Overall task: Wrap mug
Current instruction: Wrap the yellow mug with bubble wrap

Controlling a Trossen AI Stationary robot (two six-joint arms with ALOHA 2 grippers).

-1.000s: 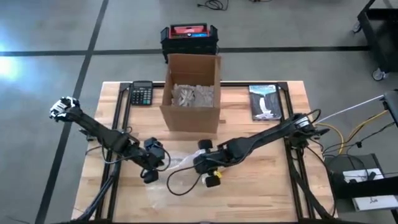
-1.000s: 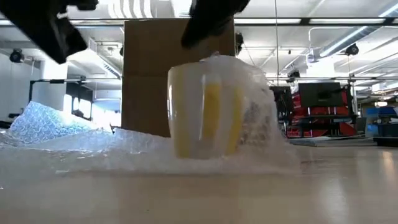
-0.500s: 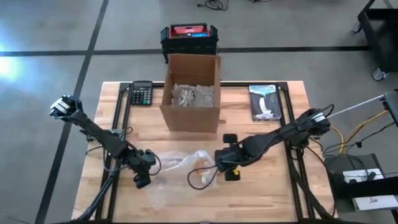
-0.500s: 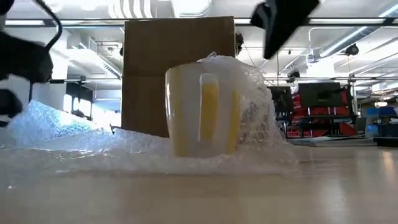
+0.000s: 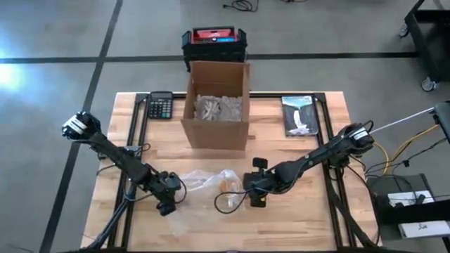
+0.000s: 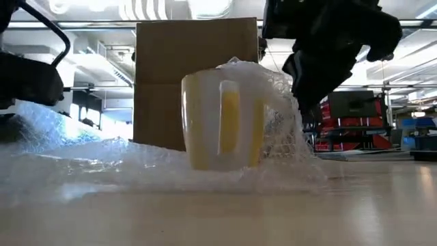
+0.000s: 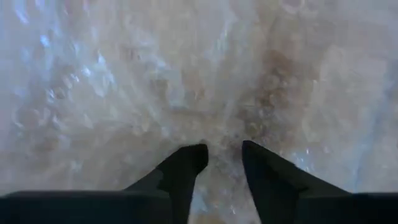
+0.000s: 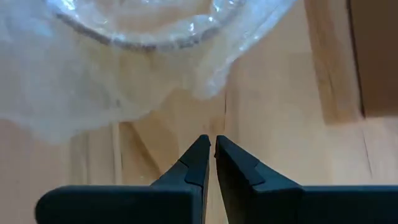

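Bubble wrap [image 5: 193, 188] lies crumpled on the wooden table [image 5: 330, 225], in front of the cardboard box [image 5: 216, 104]; the mug [image 6: 222, 123], white with yellow stripes outside, stands upright on this wrap, in front of the box, its handle turned to the low camera; part of the wrap is pulled up over its far side. The right gripper [image 5: 257, 199] is low, just beside the mug, on the side of the book [image 5: 298, 114]; its fingers [image 8: 196, 158] are almost together, only a thin gap, and hold nothing. The left gripper [image 5: 165, 205] is on the other side of the mug, over the edge of the wrap; its fingers [image 7: 186, 163] stand a little apart, tips at the wrap, gripping nothing I can see. A calculator [image 5: 160, 105] lies beside the box.
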